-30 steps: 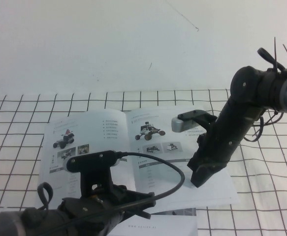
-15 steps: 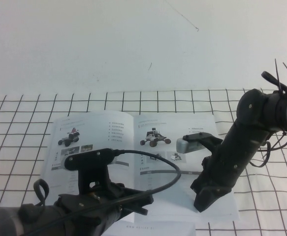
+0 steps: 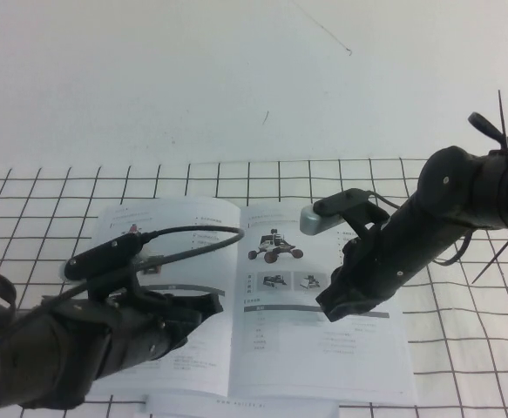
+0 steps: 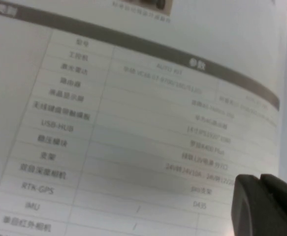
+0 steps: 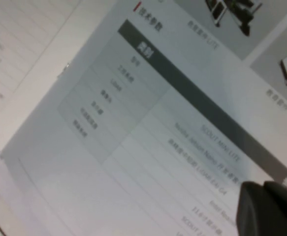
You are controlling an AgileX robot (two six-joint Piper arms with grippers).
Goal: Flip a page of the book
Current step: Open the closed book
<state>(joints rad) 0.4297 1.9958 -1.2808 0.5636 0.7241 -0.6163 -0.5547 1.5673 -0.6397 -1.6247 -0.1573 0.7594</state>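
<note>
Left claw (image 3: 203, 306): low over the left-hand leaf of the book, near the spine; its dark tip shows in the wrist view (image 4: 264, 204) just above a table of small text; whether it is wide or narrow cannot be told.
Right claw (image 3: 345, 305): poised over the right-hand page, near the grey bar; only a dark tip shows in its wrist view (image 5: 269, 209), so its spread cannot be told either.
Page (image 3: 323, 335): the right-hand leaf, flat, white and glossy, printed with small robot-vehicle photos, a grey bar and a text table below.
Book (image 3: 175, 222): lies open and flat on the counter, between the two arms, spine running away from the robot.
Sheet (image 3: 245, 407): plain white paper with one line of small text, at the book's near edge, partly under it.
Counter (image 3: 463, 348): white cloth ruled with a black grid, meeting a bare white wall behind.
</note>
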